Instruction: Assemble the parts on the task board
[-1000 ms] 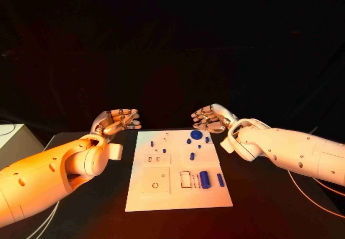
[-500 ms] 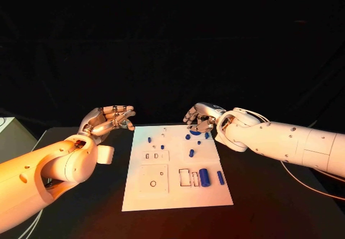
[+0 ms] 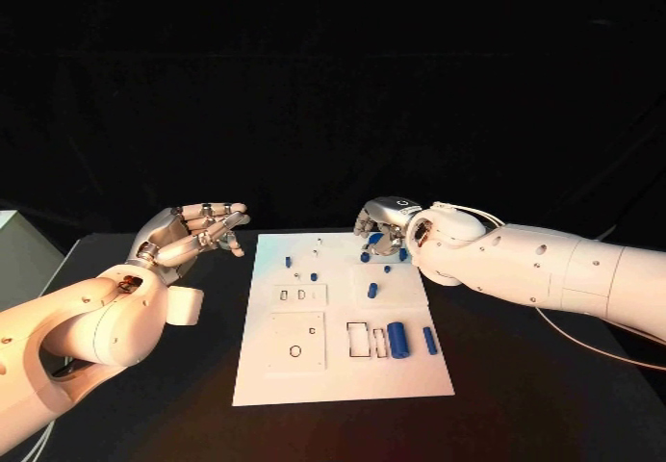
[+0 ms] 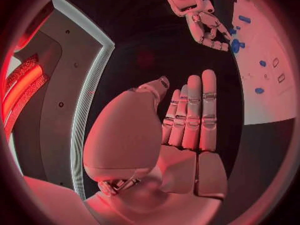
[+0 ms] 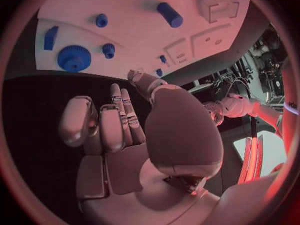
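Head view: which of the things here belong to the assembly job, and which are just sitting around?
Belonging to the job:
- task board
- blue gear at the board's far edge
- large blue cylinder
- small blue pegs
- left hand and right hand, both holding nothing

Just lying about:
- pale box beside the table
- black table, only the support

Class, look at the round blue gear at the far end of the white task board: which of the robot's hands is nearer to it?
Right. The right hand hovers at the round blue gear, over the task board's far edge. The left hand hangs off the board's opposite side, farther away.
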Controlling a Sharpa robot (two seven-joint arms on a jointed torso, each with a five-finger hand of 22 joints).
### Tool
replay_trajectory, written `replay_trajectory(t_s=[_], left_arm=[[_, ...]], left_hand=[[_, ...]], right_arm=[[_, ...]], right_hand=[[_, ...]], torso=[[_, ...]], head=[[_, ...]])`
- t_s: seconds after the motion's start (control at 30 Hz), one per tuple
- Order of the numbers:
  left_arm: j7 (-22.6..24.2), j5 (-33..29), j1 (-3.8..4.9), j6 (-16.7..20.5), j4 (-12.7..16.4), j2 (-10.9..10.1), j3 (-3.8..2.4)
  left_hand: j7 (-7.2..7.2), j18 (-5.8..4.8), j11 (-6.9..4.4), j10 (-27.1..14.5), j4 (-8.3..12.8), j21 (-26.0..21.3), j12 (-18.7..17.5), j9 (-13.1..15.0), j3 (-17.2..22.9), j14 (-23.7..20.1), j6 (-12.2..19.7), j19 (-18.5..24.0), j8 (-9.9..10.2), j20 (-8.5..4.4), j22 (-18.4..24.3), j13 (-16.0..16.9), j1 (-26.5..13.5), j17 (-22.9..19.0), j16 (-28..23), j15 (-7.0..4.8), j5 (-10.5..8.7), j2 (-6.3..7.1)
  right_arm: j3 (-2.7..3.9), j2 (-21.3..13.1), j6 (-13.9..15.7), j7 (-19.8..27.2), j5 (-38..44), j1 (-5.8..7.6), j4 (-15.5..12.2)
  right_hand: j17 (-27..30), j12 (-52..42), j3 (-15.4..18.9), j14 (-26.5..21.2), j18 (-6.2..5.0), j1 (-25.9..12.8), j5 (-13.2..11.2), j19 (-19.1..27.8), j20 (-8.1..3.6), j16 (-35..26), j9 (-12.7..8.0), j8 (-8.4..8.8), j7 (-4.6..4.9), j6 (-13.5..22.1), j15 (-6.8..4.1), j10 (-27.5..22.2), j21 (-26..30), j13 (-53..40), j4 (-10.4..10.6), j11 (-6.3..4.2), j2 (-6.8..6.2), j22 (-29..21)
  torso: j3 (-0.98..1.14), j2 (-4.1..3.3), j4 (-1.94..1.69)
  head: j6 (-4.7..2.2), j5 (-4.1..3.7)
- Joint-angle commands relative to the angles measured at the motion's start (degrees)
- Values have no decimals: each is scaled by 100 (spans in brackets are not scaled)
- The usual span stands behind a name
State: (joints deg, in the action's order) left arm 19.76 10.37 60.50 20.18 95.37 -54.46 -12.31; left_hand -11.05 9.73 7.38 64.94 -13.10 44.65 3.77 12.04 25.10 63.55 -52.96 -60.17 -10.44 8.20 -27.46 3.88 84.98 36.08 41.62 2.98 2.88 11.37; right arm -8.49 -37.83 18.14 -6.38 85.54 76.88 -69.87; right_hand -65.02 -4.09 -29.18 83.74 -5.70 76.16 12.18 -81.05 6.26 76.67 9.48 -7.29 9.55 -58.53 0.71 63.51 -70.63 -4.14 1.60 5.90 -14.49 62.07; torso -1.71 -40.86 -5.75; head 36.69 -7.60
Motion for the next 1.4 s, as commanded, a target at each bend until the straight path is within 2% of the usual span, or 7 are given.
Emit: replay_trajectory(t_s=[0.03, 0.13, 0.57, 0.67, 0.73, 1.2, 1.4], left_arm=[[1, 50, -6, -137, 13, -2, -9], [2, 56, -10, -139, 3, -9, -11], [5, 65, -15, -144, -3, -35, -18], [6, 66, -15, -139, -9, -46, -19], [7, 67, -15, -137, -15, -52, -20], [9, 74, -15, -139, -46, -60, -22], [11, 76, -15, -140, -47, -63, -23]], left_hand=[[9, 67, -6, 21, 6, 58, -9, -3, 53, -50, -37, 55, 26, -3, -32, 5, -72, 17, 49, 4, -2, 7], [10, 67, -6, 21, 7, 71, -9, -2, 56, -51, -38, 58, 26, -3, -41, 5, -75, 21, 57, 4, -2, 7], [9, 68, -5, 15, 8, 105, -11, -2, 65, -58, -36, 69, 28, -2, -65, 4, -84, 31, 75, 4, -2, 9], [9, 68, -5, 15, 8, 105, -11, -2, 65, -58, -36, 69, 28, -2, -65, 4, -84, 31, 75, 4, -2, 9], [9, 68, -5, 15, 8, 105, -11, -2, 65, -58, -36, 69, 28, -2, -65, 4, -84, 31, 75, 4, -2, 9], [5, 68, -3, 8, 12, 125, -13, -2, 72, -62, -32, 78, 31, -1, -78, 3, -85, 36, 85, 5, -1, 11], [4, 69, -2, 4, 19, 147, -12, -2, 83, -66, -31, 87, 32, -1, -93, 3, -82, 42, 97, 6, -1, 11]], right_arm=[[3, 11, -244, -309, 382, 5, 23], [3, 18, -318, -345, 408, 5, 56], [1, 64, -577, -399, 430, -8, 181], [1, 55, -617, -401, 425, -12, 185], [1, 49, -646, -405, 423, -13, 181], [0, 55, -751, -398, 404, -29, 195], [0, 69, -727, -387, 393, -35, 206]], right_hand=[[-36, -36, 41, 266, 69, 46, 26, -42, -2, 49, 11, 2, -8, 21, 4, -45, -57, -10, -5, 3, -25, 49], [-67, -44, 61, 267, 75, 43, 30, -53, 1, 84, 22, -9, -10, 5, 5, -48, -91, -12, 2, 2, -31, 93], [-93, -44, 104, 262, 79, 39, 34, -61, 3, 130, 38, -21, -8, -9, 9, -84, -127, -11, 21, 6, -35, 139], [-93, -47, 108, 261, 81, 41, 36, -63, 4, 134, 41, -25, -8, -16, 9, -83, -135, -12, 24, 6, -30, 150], [-93, -51, 110, 260, 82, 42, 39, -66, 4, 138, 44, -27, -8, -20, 9, -80, -144, -13, 26, 6, -27, 162], [-102, -96, 102, 248, 90, 62, 102, -79, 5, 180, 75, -63, -7, -77, 8, -30, -197, -25, 51, 1, 11, 233], [-107, -133, 49, 240, 97, 76, 127, -88, 3, 209, 101, -93, -12, -125, 3, 27, -239, -33, 73, -7, 53, 291]], torso=[[-17, -67, -45], [-23, -87, -61], [-35, -153, -119], [-28, -184, -117], [-36, -201, -119], [-40, -274, -142], [-47, -292, -152]], head=[[-14, -43], [-14, -76], [-27, -111], [-53, -111], [-68, -116], [-122, -132], [-122, -137]])
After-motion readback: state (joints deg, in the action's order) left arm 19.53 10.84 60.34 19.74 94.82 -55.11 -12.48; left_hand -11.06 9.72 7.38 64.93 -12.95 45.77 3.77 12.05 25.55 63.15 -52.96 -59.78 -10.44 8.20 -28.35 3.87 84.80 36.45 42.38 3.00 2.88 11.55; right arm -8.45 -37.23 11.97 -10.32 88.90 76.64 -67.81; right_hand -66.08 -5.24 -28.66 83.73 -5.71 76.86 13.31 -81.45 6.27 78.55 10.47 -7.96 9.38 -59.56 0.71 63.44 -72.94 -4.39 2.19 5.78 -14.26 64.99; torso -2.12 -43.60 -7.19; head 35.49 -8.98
